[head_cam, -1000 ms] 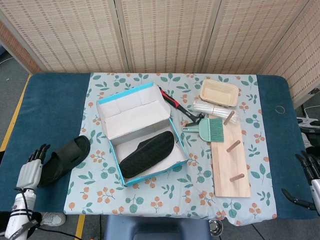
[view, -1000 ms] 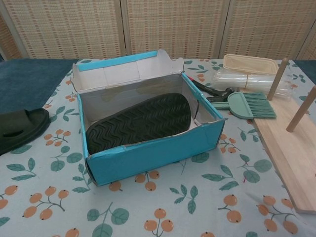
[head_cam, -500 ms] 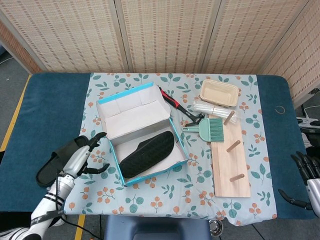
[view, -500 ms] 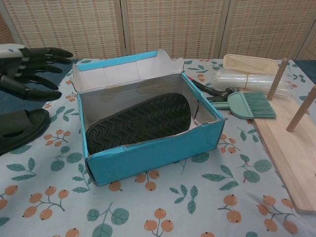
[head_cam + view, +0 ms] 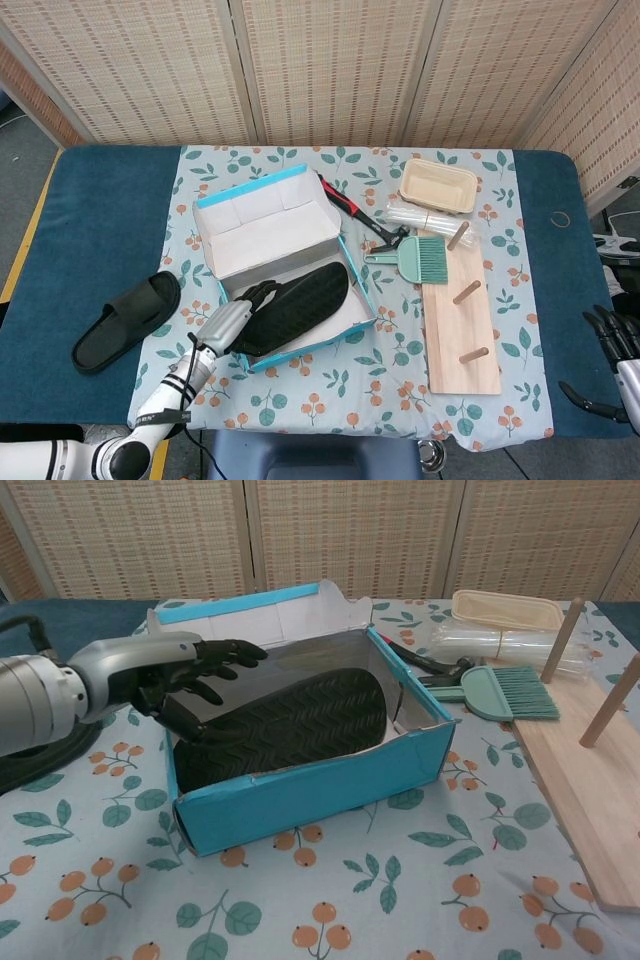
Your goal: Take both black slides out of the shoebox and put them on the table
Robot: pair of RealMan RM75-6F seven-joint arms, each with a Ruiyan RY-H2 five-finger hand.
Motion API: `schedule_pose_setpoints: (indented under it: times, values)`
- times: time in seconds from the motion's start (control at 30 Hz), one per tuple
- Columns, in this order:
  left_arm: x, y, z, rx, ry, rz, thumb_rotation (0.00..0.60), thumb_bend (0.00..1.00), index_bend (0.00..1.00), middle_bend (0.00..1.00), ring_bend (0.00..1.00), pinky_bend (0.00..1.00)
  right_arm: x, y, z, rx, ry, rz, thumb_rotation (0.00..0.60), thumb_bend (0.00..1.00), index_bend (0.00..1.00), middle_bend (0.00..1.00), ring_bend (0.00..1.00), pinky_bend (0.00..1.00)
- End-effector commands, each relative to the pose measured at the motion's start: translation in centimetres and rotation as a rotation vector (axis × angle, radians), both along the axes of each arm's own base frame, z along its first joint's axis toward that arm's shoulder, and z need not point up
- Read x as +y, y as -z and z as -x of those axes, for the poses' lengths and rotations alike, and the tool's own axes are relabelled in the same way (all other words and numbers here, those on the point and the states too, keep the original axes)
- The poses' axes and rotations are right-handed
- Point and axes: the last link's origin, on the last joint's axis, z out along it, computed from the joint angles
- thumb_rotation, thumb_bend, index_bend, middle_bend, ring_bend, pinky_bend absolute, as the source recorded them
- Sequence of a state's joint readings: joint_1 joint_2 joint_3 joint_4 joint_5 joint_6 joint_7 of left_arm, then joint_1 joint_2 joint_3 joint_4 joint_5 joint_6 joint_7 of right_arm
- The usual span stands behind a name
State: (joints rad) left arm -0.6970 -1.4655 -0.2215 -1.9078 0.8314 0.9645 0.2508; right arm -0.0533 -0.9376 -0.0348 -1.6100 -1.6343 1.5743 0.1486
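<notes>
My left hand fingers spread, holding nothing, reaching over the shoebox left wall, tips above the heel end of the black slide inside; contact not certain. That slide lies sole-up, tilted across the box floor. Second black slide sits upright on the blue table near its left edge, front end on the floral cloth. Box stands left of centre on the cloth, lid flap up toward the far edge. Right half of the cloth: wooden peg board, green brush, beige tray nearer the far edge. Woven screen panels behind the table. My right hand raised at the near right corner, fingers apart, holding nothing.
</notes>
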Motion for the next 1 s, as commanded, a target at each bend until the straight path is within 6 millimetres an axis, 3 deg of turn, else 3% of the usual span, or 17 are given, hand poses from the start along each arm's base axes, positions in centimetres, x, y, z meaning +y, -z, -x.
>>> schedule_pose_setpoints:
  times: [0.03,0.17,0.27,0.43,0.53,0.73,1.0]
  values:
    - [0.5,0.7,0.1,0.042,0.002,-0.024,0.6,0.31,0.0,0.0,0.01,0.16,0.0,-0.1,0.0,-0.001,0.001,0.0,0.381,0.15,0.0,0.0,0.0,0.0]
    - [0.6,1.2,0.7,0.09,-0.002,-0.021,0.6,0.31,0.0,0.01,0.03,0.17,0.0,-0.1,0.0,-0.002,0.0,0.005,0.381,0.15,0.0,0.0,0.0,0.0]
    - [0.8,1.3,0.9,0.129,0.001,-0.015,0.6,0.31,0.01,0.08,0.11,0.25,0.0,0.0,0.0,-0.001,-0.001,0.0,0.381,0.15,0.0,0.0,0.0,0.0]
    - [0.7,1.4,0.8,0.205,0.021,-0.006,0.6,0.31,0.17,0.22,0.24,0.37,-0.1,0.1,-0.1,0.0,0.0,0.001,0.382,0.15,0.0,0.0,0.0,0.0]
    - [0.7,1.5,0.6,0.221,0.016,-0.002,0.6,0.31,0.2,0.28,0.34,0.4,-0.1,0.1,0.0,0.001,0.001,0.002,0.382,0.15,0.0,0.0,0.0,0.0]
    - [0.5,1.8,0.2,0.212,0.011,0.014,0.6,0.32,0.23,0.28,0.49,0.4,-0.1,-0.1,0.0,0.001,0.001,0.007,0.38,0.15,0.0,0.0,0.0,0.0]
    - [0.2,2.0,0.1,0.2,0.01,0.026,0.6,0.48,0.27,0.28,0.53,0.4,-0.1,-0.3,0.1,-0.003,0.004,0.016,0.38,0.15,0.0,0.0,0.0,0.0]
